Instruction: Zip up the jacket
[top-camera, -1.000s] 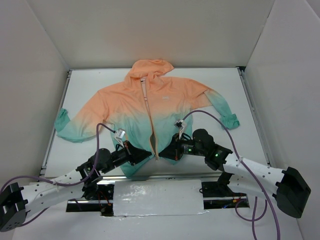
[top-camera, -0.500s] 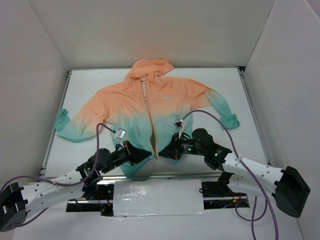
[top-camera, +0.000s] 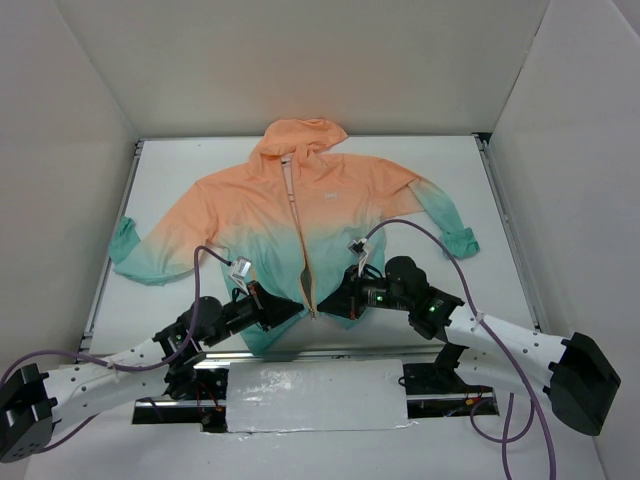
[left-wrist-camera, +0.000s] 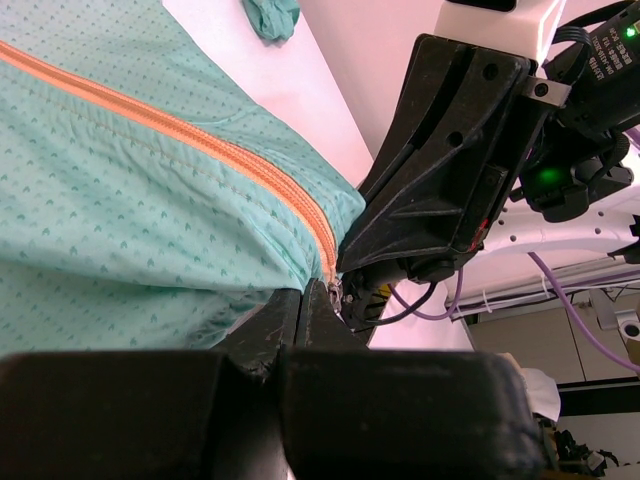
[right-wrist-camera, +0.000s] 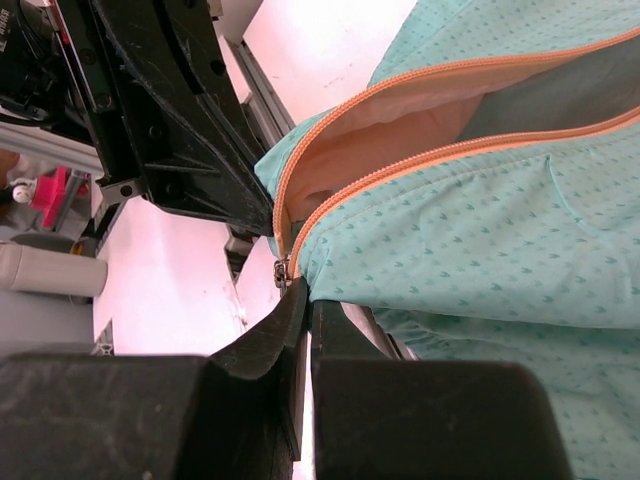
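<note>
evidently to seat the ends of the zipper (top-camera: 303, 250) together, the left gripper (top-camera: 298, 308) and right gripper (top-camera: 327, 305) each pinch shut on the teal hem of the jacket (top-camera: 300, 205), which lies flat on the table (top-camera: 440, 165).

Both arms extended low and converging; left gripper (top-camera: 298, 309) and right gripper (top-camera: 328, 303) nearly tip to tip; each closed, pinching the jacket (top-camera: 260, 215) hem.

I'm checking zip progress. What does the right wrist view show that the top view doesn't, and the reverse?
Right wrist only: peach lining showing. Top only: the hood and both sleeves, spread flat. Both: the slider at the jacket hem, teeth parted above it; left gripper and right gripper shut on the hem, either side of the zipper.
</note>
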